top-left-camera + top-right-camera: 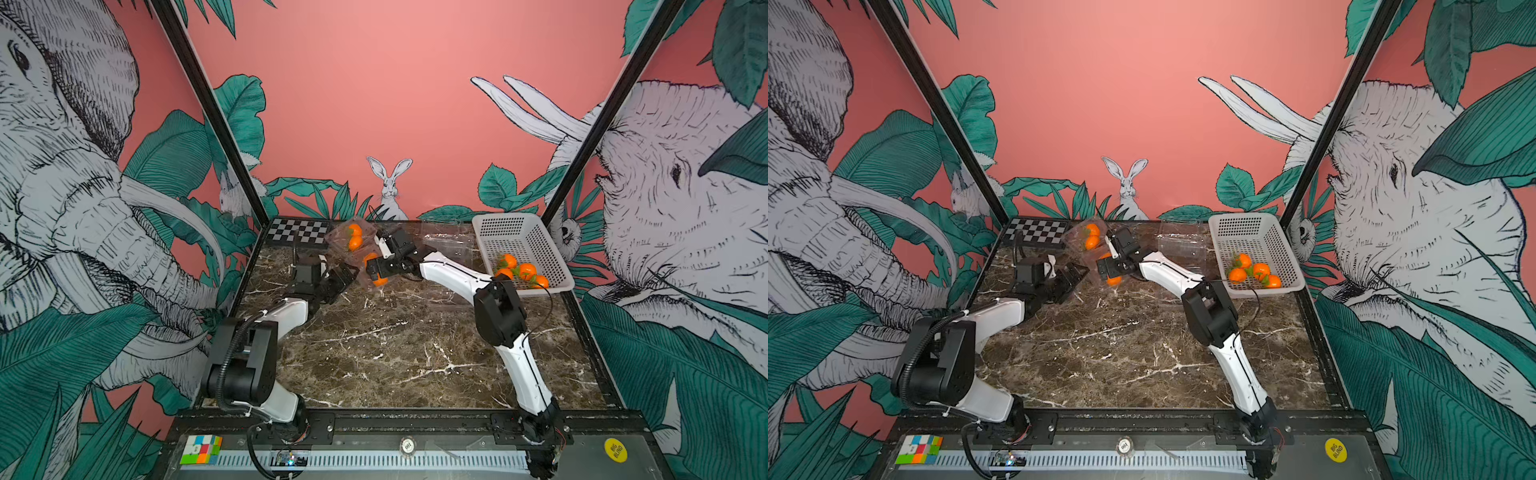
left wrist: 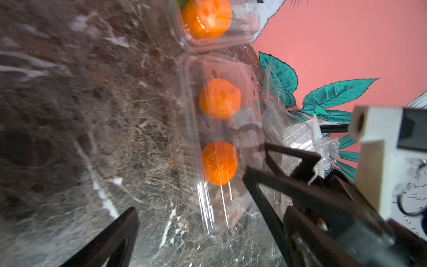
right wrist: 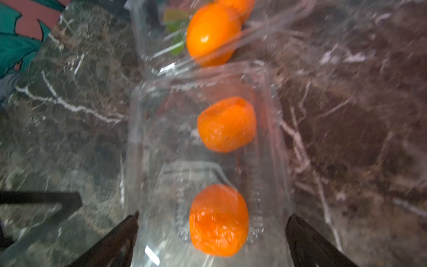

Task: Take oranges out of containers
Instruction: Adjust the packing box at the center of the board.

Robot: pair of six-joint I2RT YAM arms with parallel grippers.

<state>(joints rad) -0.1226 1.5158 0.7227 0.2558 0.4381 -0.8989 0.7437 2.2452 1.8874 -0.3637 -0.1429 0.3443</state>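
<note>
The brown, polished marble tabletop (image 1: pixel 395 353), veined with white, carries everything. At its far right corner stands the white basket (image 1: pixel 536 245), rigid plastic with perforated walls, holding four oranges (image 1: pixel 527 271), some with green leaves. Beside it, along the far edge, lie two empty containers (image 1: pixel 449 241): thin, clear, glossy clamshells with ribbed walls. That reads as about half the job done.

Four fruits remain boxed. One full container (image 1: pixel 338 237) sits at the far edge next to the checkerboard (image 1: pixel 297 232), with two oranges inside. The other container (image 3: pixel 157 138) lies nearer the middle, just in front of it. Its two round, bright oranges (image 3: pixel 227 124) look warped through the plastic, so its lid appears shut.

The right gripper (image 1: pixel 374 271) hovers over this container with its jaws spread wide to either side of it, gripping nothing. The left gripper (image 1: pixel 345 276) is just beside the same box, toward the left edge, also released and empty. Opening this flimsy lid looks like the next job.
</note>
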